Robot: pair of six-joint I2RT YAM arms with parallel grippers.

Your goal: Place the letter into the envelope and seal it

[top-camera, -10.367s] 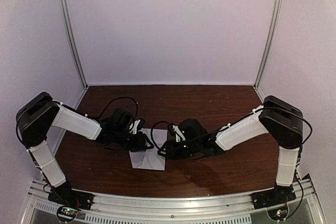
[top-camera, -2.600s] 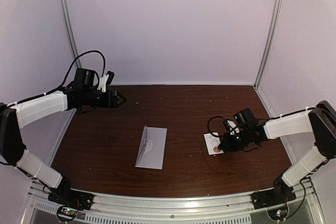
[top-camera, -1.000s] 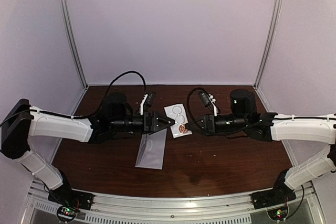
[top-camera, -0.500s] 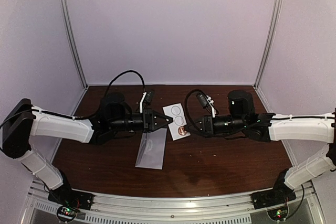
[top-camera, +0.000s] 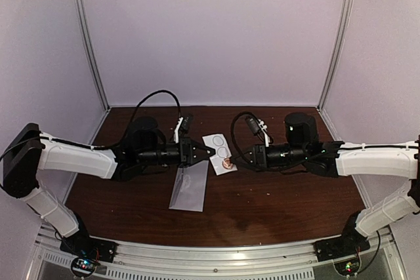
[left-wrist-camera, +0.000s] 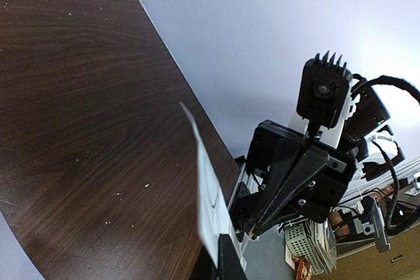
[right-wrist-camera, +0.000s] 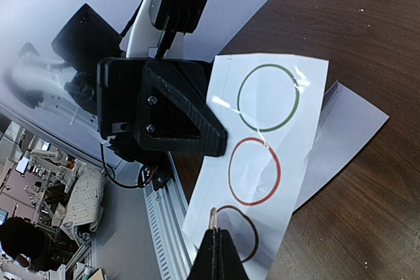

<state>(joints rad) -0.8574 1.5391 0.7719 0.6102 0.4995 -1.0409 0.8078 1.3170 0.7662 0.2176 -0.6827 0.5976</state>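
Your left gripper [top-camera: 209, 152] has just snapped shut. A second ago its fingers stood apart around one edge of the sticker strip [top-camera: 220, 147]; now they are pressed together on it. Your right gripper [top-camera: 231, 160] had already closed, pinching the strip's other end, so the sheet now hangs in the air between the two sets of fingertips, held from both sides.

With the strip braced like this, you look set to peel a sticker free for sealing, and the seal itself is not yet made. The envelope [top-camera: 189, 188] lies flat on the table [top-camera: 282, 195], below and just nearward of the left fingertips. Neither arm touches it, and it sits where it sat before. No letter shows on its own; I cannot tell whether it is already inside.

The top view places the envelope but shows little of the grips. The right wrist view fills that in. It shows three circles on the strip, green, red and dark, with the right fingers [right-wrist-camera: 205, 263] clamped at the edge by the dark one and a left finger overlapping the side edge. The left wrist view catches the strip only edge-on, rising from its own fingers, and shows none of the circles and only a corner of the envelope.
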